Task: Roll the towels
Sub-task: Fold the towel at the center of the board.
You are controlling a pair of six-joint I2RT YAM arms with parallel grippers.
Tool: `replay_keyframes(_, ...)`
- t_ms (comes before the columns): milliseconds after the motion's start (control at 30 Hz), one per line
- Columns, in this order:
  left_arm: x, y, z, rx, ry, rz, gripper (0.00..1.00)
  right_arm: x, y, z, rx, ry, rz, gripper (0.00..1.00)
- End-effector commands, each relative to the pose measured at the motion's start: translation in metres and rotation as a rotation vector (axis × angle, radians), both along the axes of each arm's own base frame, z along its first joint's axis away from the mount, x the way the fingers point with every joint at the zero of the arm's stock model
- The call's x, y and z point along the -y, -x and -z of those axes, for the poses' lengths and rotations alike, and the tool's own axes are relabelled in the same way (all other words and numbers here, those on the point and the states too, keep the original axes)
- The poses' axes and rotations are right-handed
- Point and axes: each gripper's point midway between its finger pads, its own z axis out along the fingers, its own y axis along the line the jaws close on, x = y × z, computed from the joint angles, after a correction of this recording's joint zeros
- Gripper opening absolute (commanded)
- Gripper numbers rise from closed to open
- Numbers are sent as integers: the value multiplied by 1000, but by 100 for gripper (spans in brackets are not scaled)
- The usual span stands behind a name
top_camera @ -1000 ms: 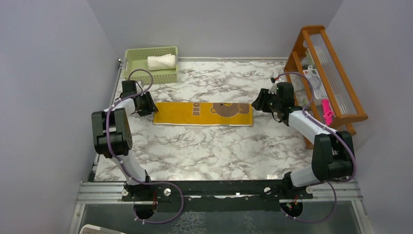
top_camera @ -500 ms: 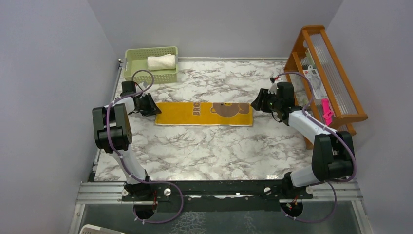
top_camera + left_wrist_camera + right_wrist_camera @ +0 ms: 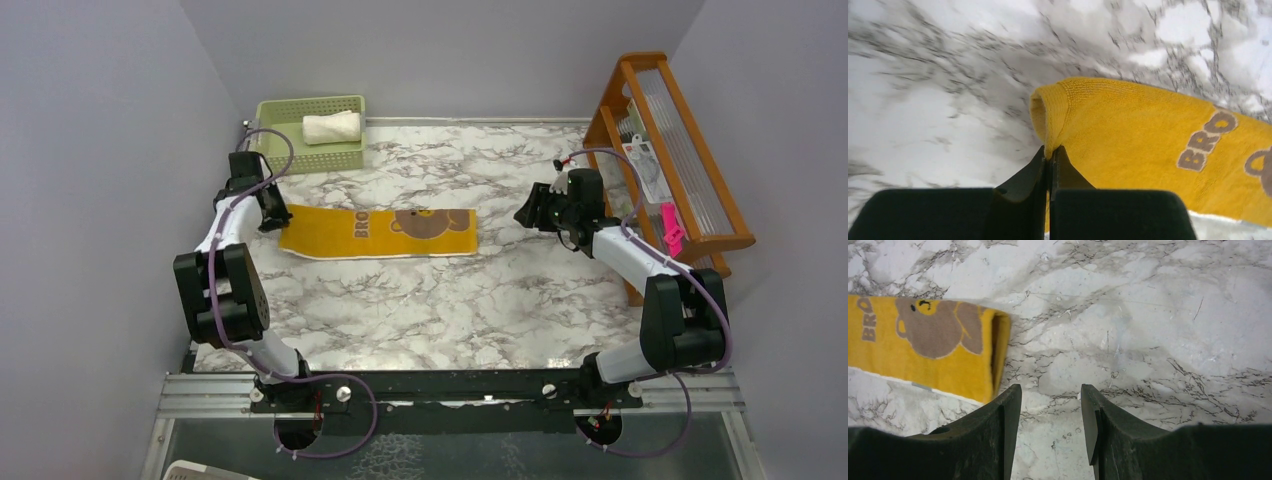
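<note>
The mustard-yellow towel (image 3: 378,232) with a brown bear patch lies folded in a long strip on the marble table. My left gripper (image 3: 277,214) is shut on its left end; the wrist view shows the jaws pinching the yellow edge (image 3: 1050,117) into a small fold. My right gripper (image 3: 525,213) is open and empty, a little to the right of the towel's right end (image 3: 993,355). The cream-white towel (image 3: 331,127) lies rolled in the pale green basket (image 3: 272,112) at the back left.
A wooden rack (image 3: 700,215) with clear panels, papers and a pink item stands along the right wall. The basket sits just behind my left arm. Grey walls close in the table on three sides.
My left gripper has closed on the towel's left end and pulled it to the left; the whole strip has slid left, away from my right gripper, which stayed in place.
</note>
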Motion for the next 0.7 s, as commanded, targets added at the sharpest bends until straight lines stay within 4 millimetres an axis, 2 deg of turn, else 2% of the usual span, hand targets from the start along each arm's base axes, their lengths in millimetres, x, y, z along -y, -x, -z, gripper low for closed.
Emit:
replay_keyframes(0,-40,10,-26,-38,-254,-96,0,1,-5,-4,-3,0,3,48)
replay_keyframes(100,-16,8,-31,-54,-278,-47,0,1,-6,-5,-7,1,6,48)
replay_keyframes(167,10,3,-40,-51,-276,0,0,1,-6,-5,-7,-1,6,47)
replay_keyframes(233,42,-3,-46,-58,-250,43,0,0,-6,-6,-7,-6,2,48)
replay_keyframes(400,133,-14,-43,-140,-90,166,0,-4,-4,-7,-11,-17,-11,48)
replay_keyframes(467,168,-18,-49,-135,-52,214,0,-3,-3,-8,-9,-15,-10,48)
replay_keyframes(567,222,-18,-51,-124,-9,291,0,-2,-2,-9,-5,-13,-9,48)
replay_keyframes(667,263,-15,-43,-139,18,348,0,-3,0,-8,-8,-17,-14,48)
